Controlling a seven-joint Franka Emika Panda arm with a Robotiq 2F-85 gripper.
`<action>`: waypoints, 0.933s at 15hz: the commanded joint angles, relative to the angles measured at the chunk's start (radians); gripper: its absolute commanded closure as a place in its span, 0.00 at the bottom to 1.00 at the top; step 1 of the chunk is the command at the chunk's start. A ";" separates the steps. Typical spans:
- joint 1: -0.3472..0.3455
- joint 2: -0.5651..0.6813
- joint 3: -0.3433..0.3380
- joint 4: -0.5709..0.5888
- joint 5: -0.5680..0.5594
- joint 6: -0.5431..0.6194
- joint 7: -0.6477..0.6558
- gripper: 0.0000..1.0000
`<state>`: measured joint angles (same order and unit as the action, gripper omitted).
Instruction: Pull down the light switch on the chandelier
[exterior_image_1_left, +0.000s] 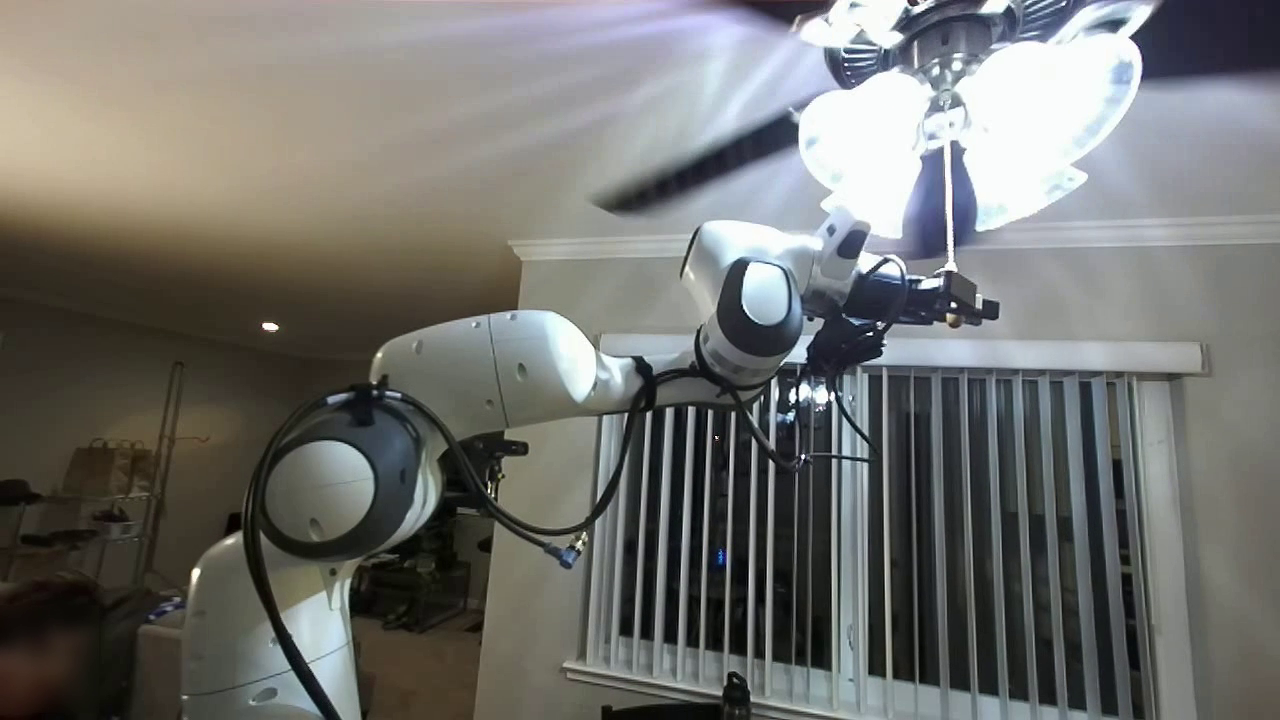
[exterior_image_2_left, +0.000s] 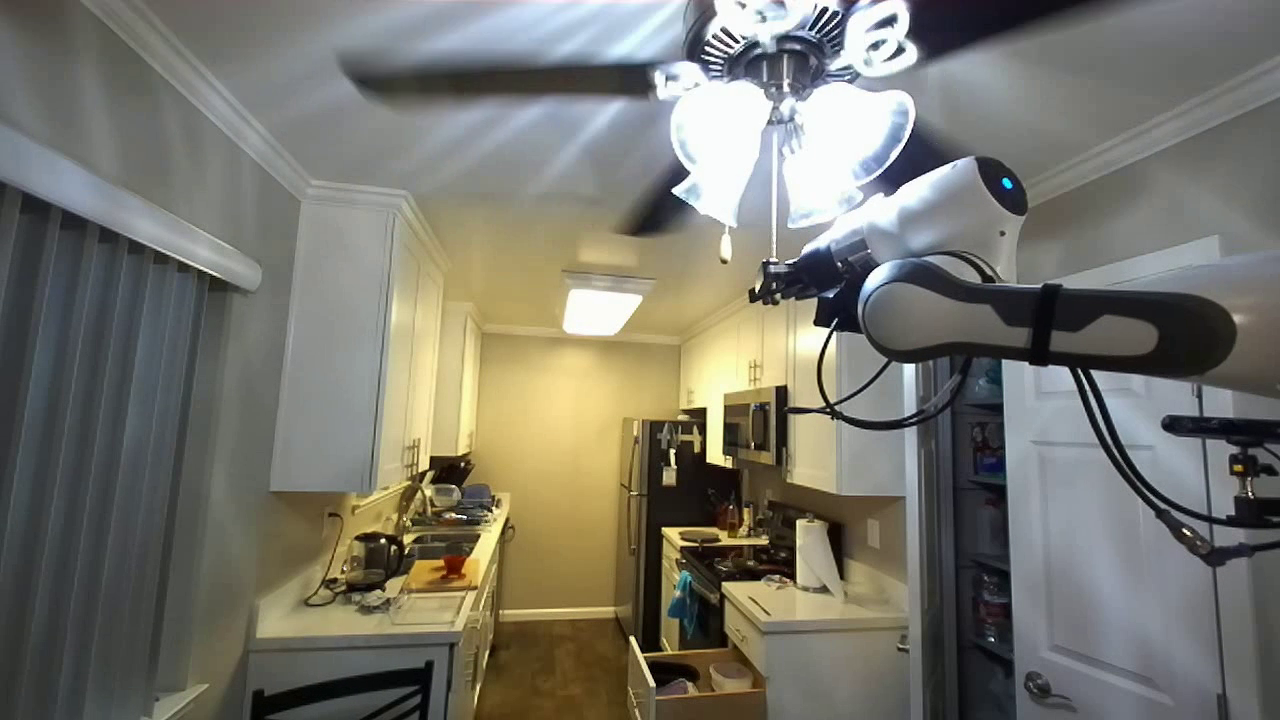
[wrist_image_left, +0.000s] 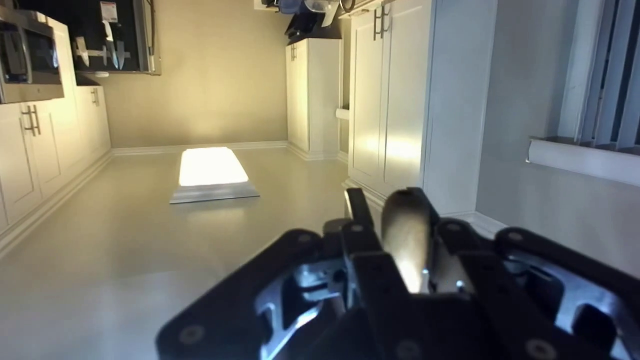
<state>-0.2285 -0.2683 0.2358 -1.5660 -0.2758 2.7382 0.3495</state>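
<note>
The chandelier (exterior_image_1_left: 945, 45) is a lit ceiling fan with frosted white glass shades; it also shows in an exterior view (exterior_image_2_left: 785, 65). The light switch is a thin pull chain (exterior_image_1_left: 949, 190) hanging straight down to my gripper (exterior_image_1_left: 975, 303); the chain (exterior_image_2_left: 774, 190) and gripper (exterior_image_2_left: 768, 282) show likewise in both exterior views. Its pale knob (exterior_image_1_left: 954, 320) hangs between the fingers. In the wrist view the knob (wrist_image_left: 406, 240) is between the fingers of my gripper (wrist_image_left: 392, 210), close to the right-hand finger. The fingers stand partly apart, with gaps visible beside the knob.
A second pull knob (exterior_image_2_left: 726, 245) hangs near the gripper. Dark, blurred fan blades (exterior_image_2_left: 510, 80) extend above the arm, and another blade shows in an exterior view (exterior_image_1_left: 700, 165). Window blinds (exterior_image_1_left: 880, 530) are behind the arm. Kitchen cabinets (exterior_image_2_left: 340, 340) stand farther back.
</note>
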 joint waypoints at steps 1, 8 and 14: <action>0.047 0.009 -0.035 0.027 -0.011 -0.034 -0.017 0.53; 0.094 -0.001 -0.073 0.019 0.009 -0.035 -0.050 0.69; 0.133 -0.021 -0.110 0.003 0.036 -0.034 -0.091 0.96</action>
<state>-0.1231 -0.2713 0.1508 -1.5583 -0.2706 2.7344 0.3166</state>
